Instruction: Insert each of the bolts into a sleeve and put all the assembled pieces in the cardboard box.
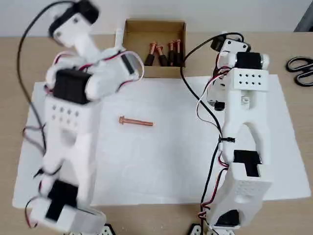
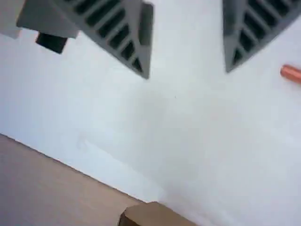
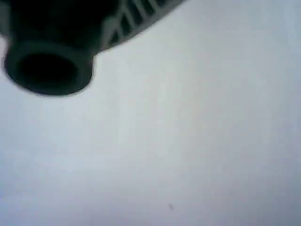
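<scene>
bolt: last loose copper bolt lies flat on the white paper sheet, mid-bench, well apart from both arms
box: cardboard box at the bench's far edge, four assembled pieces inside
left end effector: left end effector spread wide, holding nothing, above the paper near a box corner; bolt tip just at the edge of its wrist view
right end effector: right end effector looks clamped on a black sleeve, bore open, low over the paper
other: scissors at the far edge toward the corner, not involved
risk 1: bolt is thin and round, so a flat pinch off-centre could roll it or tilt it in the fingers
risk 2: tilted bolt plus small bore likely means a jam at the sleeve mouth, or the sleeve gets pushed out of its grip
risk 3: left arm sits close to the box, so a swing toward the bolt could clip the wall and shift the box
risk 4: fingertips dragging could wrinkle the paper and move the bolt
</scene>
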Controlling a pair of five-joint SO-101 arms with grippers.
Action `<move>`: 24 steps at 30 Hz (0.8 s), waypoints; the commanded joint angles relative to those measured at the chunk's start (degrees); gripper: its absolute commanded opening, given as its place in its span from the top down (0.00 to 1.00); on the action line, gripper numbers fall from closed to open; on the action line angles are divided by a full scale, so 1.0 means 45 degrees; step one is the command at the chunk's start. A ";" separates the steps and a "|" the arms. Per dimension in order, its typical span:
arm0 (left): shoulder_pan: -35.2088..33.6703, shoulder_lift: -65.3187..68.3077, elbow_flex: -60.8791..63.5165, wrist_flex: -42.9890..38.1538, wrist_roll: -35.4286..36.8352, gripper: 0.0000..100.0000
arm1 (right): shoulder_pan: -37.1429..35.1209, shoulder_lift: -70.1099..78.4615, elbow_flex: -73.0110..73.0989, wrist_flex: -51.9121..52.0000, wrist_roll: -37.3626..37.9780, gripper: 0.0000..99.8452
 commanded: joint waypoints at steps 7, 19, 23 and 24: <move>0.0117 -0.1661 0.7961 -0.3497 0.0684 0.90 | -0.0107 -0.0928 -0.0020 0.0049 -0.0078 1.00; 0.0195 -0.1661 1.3802 -1.0042 0.2188 0.90 | -0.0322 -0.0928 -0.0020 0.0088 -0.0078 1.00; 0.0137 -0.1661 1.4701 -1.1350 0.2188 0.90 | -0.0322 -0.0928 -0.0020 0.0088 -0.0078 1.00; 0.0137 -0.1661 1.4935 -1.1643 0.2188 0.90 | -0.0322 -0.0928 -0.0020 0.0088 -0.0078 1.00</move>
